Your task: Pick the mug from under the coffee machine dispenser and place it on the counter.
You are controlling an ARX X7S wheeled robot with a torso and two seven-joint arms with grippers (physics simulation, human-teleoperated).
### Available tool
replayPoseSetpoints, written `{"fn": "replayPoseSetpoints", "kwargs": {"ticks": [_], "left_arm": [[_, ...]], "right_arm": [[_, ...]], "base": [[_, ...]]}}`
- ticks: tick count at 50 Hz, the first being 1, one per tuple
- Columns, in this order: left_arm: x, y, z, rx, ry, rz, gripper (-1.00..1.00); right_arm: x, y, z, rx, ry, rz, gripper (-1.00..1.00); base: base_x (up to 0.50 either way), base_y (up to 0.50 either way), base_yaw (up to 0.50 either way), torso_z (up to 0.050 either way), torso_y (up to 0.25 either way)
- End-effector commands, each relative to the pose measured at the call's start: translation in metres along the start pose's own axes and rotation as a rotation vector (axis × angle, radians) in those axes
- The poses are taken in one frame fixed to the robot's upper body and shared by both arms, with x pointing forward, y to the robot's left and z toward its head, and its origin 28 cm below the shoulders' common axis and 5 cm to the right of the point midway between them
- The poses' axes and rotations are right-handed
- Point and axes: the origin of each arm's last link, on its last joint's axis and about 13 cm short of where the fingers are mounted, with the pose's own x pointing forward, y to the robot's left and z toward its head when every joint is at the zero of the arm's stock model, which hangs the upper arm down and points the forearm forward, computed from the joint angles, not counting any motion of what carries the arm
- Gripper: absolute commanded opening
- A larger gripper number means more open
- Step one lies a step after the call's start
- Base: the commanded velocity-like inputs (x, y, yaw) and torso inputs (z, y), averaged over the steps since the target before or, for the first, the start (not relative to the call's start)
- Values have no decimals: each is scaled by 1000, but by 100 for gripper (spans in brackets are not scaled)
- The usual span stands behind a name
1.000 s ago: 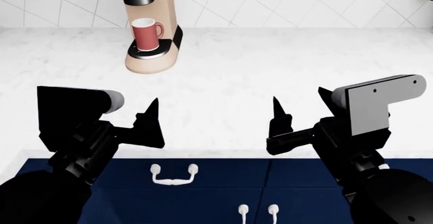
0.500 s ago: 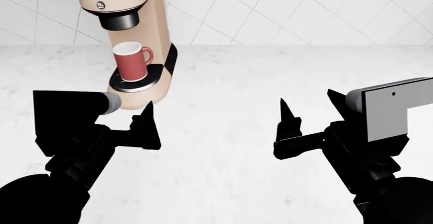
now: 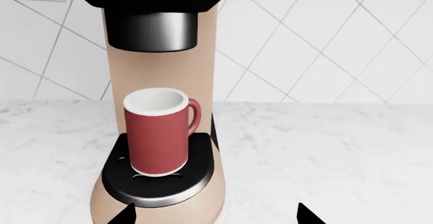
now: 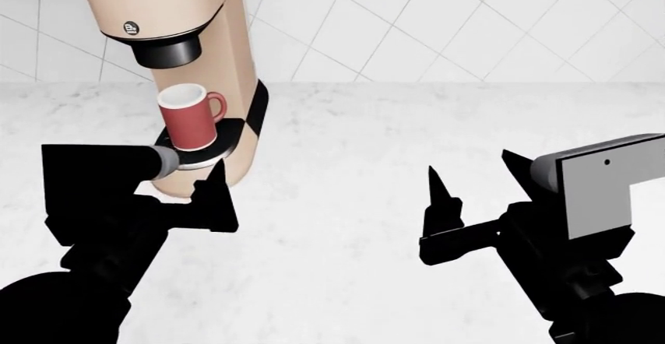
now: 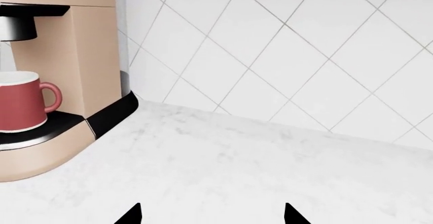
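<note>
Mug [image 4: 188, 117]: upright on the black drip tray [image 3: 161, 181], straight under the dispenser [image 4: 161, 50], handle toward the robot's right.
Left gripper [image 4: 198, 196]: jaws spread, empty, just in front of the tray; mug ahead of the gap, not between the jaws.
Right gripper [image 4: 473, 184]: jaws apart, empty, over the bare counter [image 4: 343, 165], well clear of the mug.

1. Your head view looks forward and down over the counter [image 4: 343, 196] toward its back edge at the tiled wall [image 4: 437, 25].
2. Your left wrist view sits low and close, facing the coffee machine [image 3: 162, 67] head-on.
3. Your right wrist view faces the wall, farther from the machine.
4. All three views share the machine and the mug [image 4: 188, 117].
</note>
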Motion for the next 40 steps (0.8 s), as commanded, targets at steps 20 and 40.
{"fn": "replayPoseSetpoints", "kwargs": {"ticks": [20,40], "left_arm": [[56,14,5,2,21,113,100],[95,10,16,18,2,201,100]], "right_arm": [[-3,-3,-11,41,11,5,100],[0,0,-9,54,-6,30,100]], "base": [[0,0,0,41,22],[0,0,0,41,22]]}}
